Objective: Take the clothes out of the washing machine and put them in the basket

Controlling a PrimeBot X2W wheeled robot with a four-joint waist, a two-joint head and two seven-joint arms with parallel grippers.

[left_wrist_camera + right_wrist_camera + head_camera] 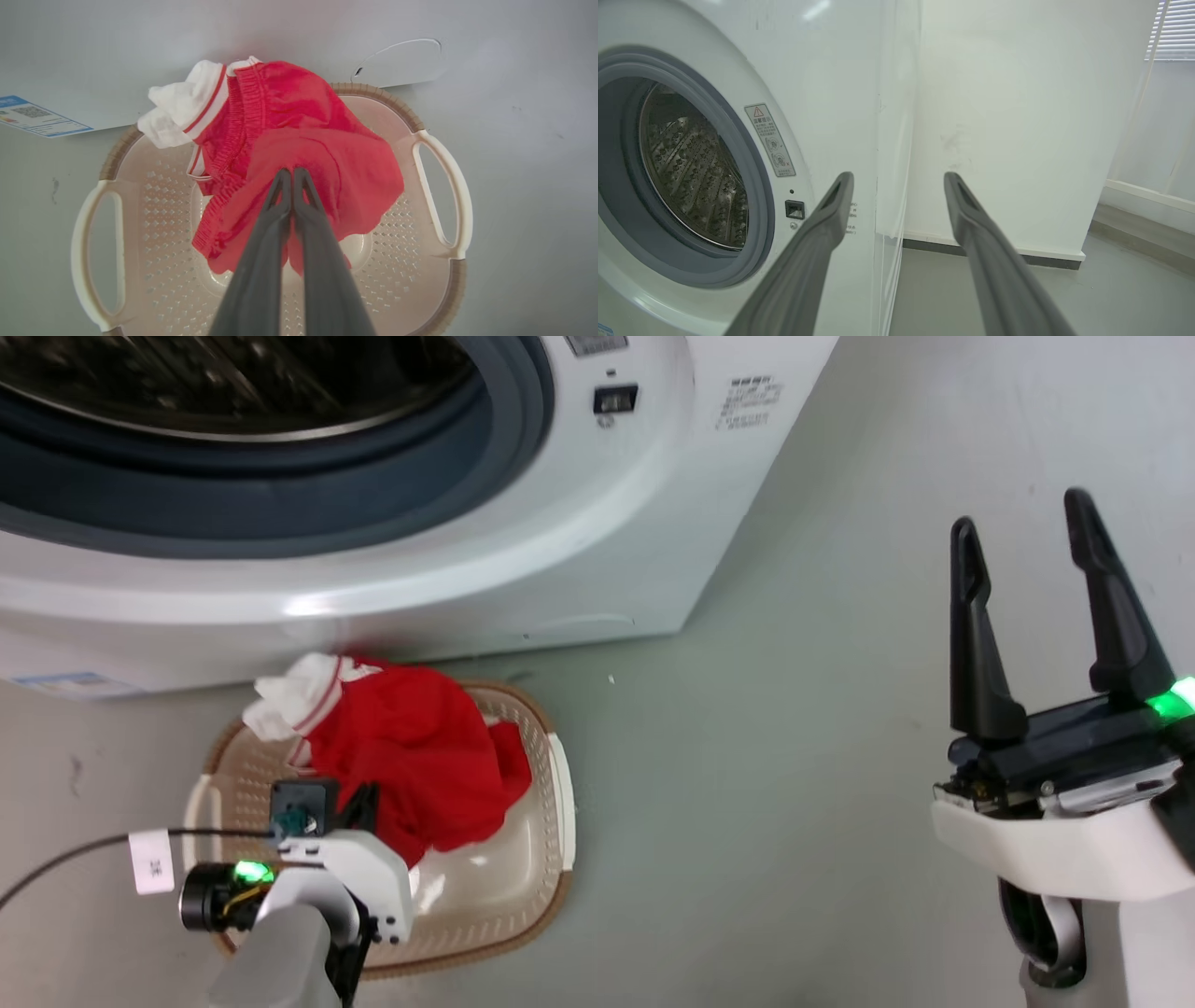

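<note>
The clothes (411, 756) are a red garment with white striped trim, draped over the back half of the cream basket (560, 784) on the floor in front of the washing machine (560, 569). In the left wrist view my left gripper (292, 173) is shut, its tips pinching the red clothes (289, 116), which hang from them over the basket (444, 163). My left gripper (359, 803) stands above the basket's near side. My right gripper (1022, 523) is open and holds nothing, raised at the right. In the right wrist view my right gripper (899, 179) points past the machine's open drum (691, 172), where I see bare steel.
A grey floor stretches to the right of the basket and the machine. A white wall (1017, 116) with a dark skirting stands beyond the machine's right side. A black cable with a white tag (149, 861) runs to my left wrist.
</note>
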